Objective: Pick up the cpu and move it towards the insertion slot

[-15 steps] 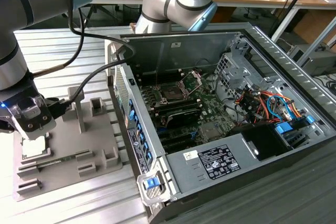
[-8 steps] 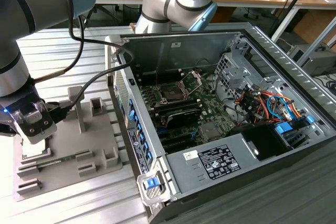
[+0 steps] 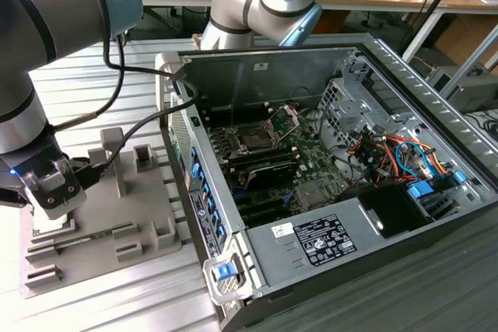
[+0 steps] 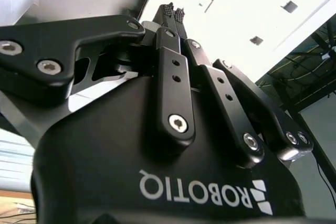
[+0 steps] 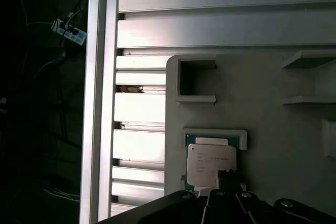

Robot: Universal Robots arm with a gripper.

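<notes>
Right, pick stage: gripper [image 4: 174, 11] jaws pinched near-shut, empty, w/ cpu [image 5: 211, 163] nested in fixture [image 5: 273, 129] just below them, insertion slot [image 3: 255, 136] well off. I reckon grasp needs jaws spread first.

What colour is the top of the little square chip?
The cpu is pale silvery-white on top, with green edges; best seen in the first wrist view.

White lettering [image 4: 205, 195] on the claw [image 4: 174, 13] body, printed label [image 3: 323, 240] on the power supply [image 3: 274, 266], illegible print on the cpu [image 5: 211, 163]
</notes>
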